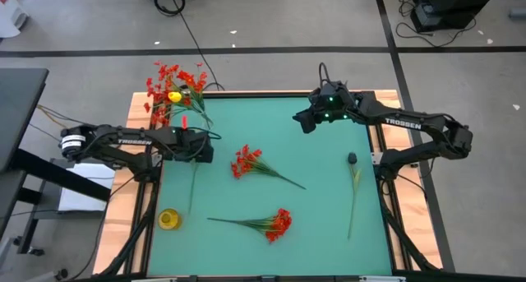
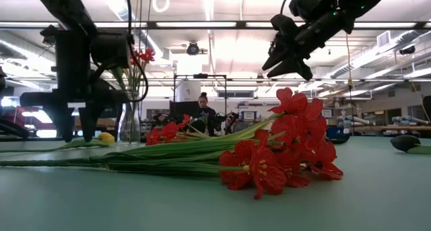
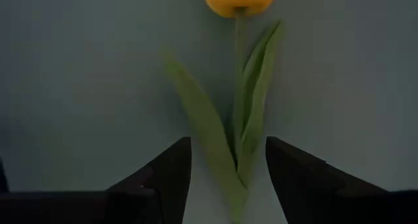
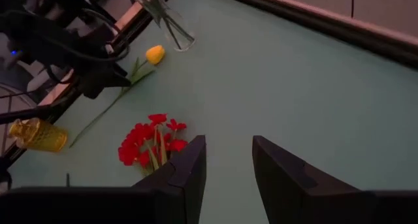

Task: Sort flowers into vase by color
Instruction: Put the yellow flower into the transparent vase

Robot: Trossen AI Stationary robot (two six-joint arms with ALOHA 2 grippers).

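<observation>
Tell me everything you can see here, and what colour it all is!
Table: one, green top.
Clear vase: one, see-through glass, back left corner.
Red flowers in the vase: one bunch, red.
Yellow tulips: two, one yellow bud on a green stem, lying beside the clear vase, and one yellow bloom in the vase.
Red sprays: two, red with green stems, one lying mid-table, one nearer the front.
Dark-budded flower: one, green stem, lying on the right side.
Yellow glass: one, front left.
Person: one, dark clothes, far behind the table.
Left arm's fingers: two, dark, apart on either side of the lying tulip's leaves.
Right arm's fingers: two, dark, apart, empty, up over the back right.
</observation>
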